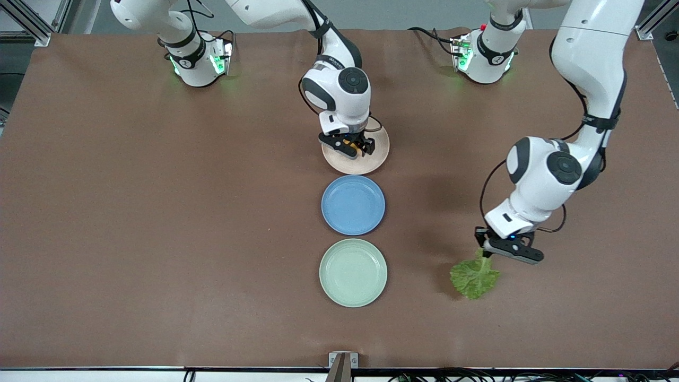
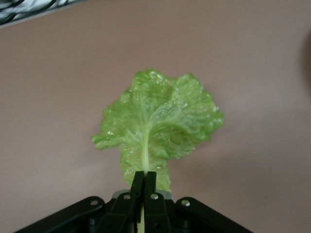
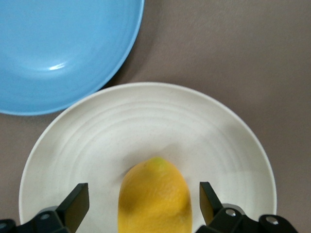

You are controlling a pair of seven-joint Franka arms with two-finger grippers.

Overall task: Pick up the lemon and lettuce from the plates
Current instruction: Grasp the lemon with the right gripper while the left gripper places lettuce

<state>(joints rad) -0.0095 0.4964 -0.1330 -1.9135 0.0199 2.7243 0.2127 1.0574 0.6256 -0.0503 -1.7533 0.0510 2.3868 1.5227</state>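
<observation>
The lemon (image 3: 155,196) lies on the beige-pink plate (image 1: 353,164), seen as a pale plate in the right wrist view (image 3: 146,121). My right gripper (image 1: 356,149) is low over that plate and open, with one finger on each side of the lemon and a gap on both sides (image 3: 143,204). In the front view only a bit of the lemon (image 1: 347,142) shows under the hand. My left gripper (image 1: 487,251) is shut on the stem of the lettuce (image 1: 473,276). It holds the leaf low over bare table, toward the left arm's end, beside the empty pale green plate (image 1: 353,272). The leaf (image 2: 155,121) hangs spread below the gripper (image 2: 144,182).
An empty blue plate (image 1: 353,205) lies between the beige-pink and pale green plates, and its rim shows in the right wrist view (image 3: 58,48). The three plates form a line down the middle of the brown table. A metal bracket (image 1: 342,363) sits at the table's near edge.
</observation>
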